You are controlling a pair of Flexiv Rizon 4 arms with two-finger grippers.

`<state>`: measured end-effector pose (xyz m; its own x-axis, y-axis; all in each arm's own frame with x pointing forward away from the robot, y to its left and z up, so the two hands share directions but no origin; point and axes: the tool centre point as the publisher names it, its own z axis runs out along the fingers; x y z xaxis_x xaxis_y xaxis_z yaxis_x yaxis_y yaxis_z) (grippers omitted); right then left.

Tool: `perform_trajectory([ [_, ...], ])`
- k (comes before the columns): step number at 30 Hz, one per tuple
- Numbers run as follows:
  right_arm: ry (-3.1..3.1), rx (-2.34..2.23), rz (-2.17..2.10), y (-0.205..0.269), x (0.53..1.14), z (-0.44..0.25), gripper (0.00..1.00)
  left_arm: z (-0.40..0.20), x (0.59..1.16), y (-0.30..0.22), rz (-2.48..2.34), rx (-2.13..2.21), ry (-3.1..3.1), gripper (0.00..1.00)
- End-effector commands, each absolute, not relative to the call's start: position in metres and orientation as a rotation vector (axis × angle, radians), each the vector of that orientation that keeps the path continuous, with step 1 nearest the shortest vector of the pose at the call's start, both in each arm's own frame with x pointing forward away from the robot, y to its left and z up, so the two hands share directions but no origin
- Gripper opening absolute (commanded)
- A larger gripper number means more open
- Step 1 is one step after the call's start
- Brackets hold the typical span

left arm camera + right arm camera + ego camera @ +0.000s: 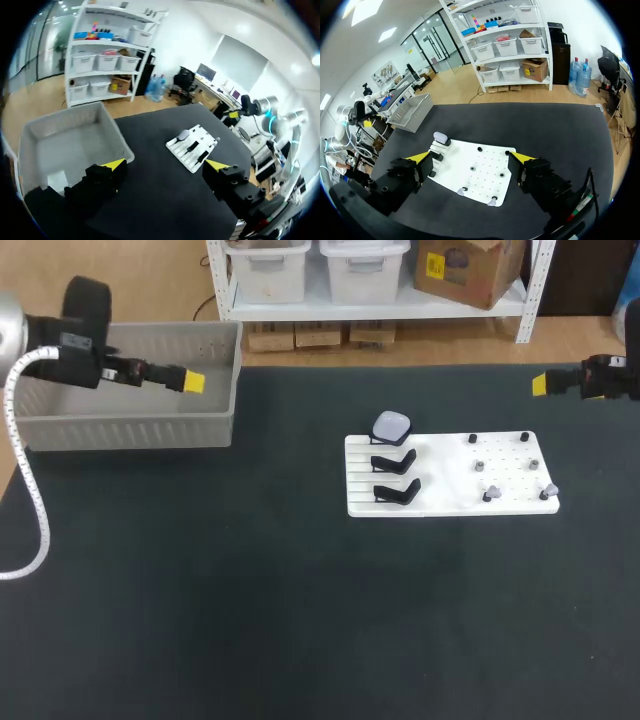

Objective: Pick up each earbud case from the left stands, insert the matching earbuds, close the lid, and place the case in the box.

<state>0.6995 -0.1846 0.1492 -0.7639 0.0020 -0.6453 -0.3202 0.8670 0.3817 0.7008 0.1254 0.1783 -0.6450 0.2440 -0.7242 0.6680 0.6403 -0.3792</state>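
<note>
Left gripper [193, 382] over box [120, 426]; right gripper [540, 384] near table [300, 600] edge

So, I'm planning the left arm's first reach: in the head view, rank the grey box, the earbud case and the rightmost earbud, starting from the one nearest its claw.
1. Grey box: beneath the left claw, at the table's left.
2. Earbud case: at the white board's rear left corner.
3. Rightmost earbud: at the board's front right corner.
</note>
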Motion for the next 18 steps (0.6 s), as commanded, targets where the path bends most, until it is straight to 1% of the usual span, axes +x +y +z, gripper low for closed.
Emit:
perform_trajectory([
  [1, 2.371, -0.229, 0.632, -0.185, 0.699, 0.150, 1.00, 0.171, 0.708, 0.112, -1.127, 1.383, 1.872, 1.00],
  [7, 2.371, -0.229, 0.632, -0.185, 0.699, 0.150, 1.00, 0.161, 0.713, 0.085, -1.023, 1.590, 1.785, 1.00],
  [13, 2.371, -0.229, 0.632, -0.185, 0.699, 0.150, 1.00, 0.155, 0.731, 0.068, -1.009, 1.562, 1.769, 1.00],
  [18, 2.371, -0.229, 0.632, -0.185, 0.699, 0.150, 1.00, 0.155, 0.731, 0.068, -1.009, 1.562, 1.769, 1.00],
])
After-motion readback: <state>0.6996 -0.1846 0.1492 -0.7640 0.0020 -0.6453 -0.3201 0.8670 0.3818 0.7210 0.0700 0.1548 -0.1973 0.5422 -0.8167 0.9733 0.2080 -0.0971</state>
